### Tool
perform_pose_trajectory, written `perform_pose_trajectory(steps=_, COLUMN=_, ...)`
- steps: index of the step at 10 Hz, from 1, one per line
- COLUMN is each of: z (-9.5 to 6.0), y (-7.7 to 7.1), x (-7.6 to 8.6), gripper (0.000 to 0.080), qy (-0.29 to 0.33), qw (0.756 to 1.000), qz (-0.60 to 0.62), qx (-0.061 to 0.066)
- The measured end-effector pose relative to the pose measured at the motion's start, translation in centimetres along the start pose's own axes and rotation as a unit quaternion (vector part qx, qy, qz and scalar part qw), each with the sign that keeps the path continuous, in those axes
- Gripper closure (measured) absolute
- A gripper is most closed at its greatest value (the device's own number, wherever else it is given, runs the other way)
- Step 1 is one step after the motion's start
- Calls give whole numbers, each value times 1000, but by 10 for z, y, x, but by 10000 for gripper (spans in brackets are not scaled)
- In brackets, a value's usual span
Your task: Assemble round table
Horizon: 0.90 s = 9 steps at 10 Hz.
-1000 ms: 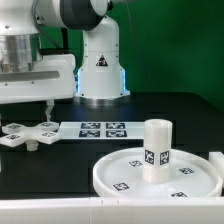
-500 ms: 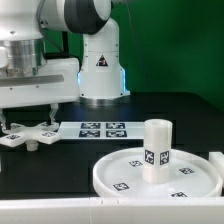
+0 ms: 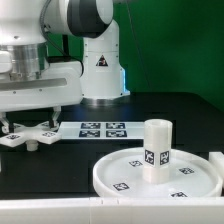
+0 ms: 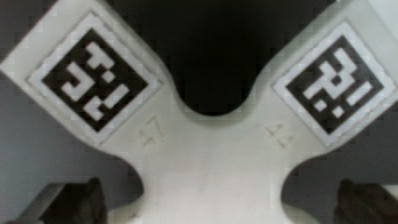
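Hovering gripper (image 3: 27, 116) over base (image 3: 30, 137), far left; jaws spread wide, nothing held. You have base directly beneath, stem centred between jaws, two tagged arms forking away from it. Leg (image 3: 155, 150) stands upright on disc (image 3: 105, 178), near right.

Bright even light, soft shadows on the black table (image 3: 185, 112), wrist view blurred, coarse resolution
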State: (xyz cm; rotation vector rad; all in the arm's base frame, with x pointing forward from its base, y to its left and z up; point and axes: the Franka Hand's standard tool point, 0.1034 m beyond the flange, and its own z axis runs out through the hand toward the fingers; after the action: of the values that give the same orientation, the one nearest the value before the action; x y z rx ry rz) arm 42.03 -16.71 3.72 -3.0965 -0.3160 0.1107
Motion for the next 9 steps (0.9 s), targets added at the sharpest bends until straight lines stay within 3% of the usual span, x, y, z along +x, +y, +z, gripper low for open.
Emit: perform_pose_trajectory(steps=9, z=7, y=-2, x=-2, gripper=151, qy=-6, qw=1000, qz=12, qx=1)
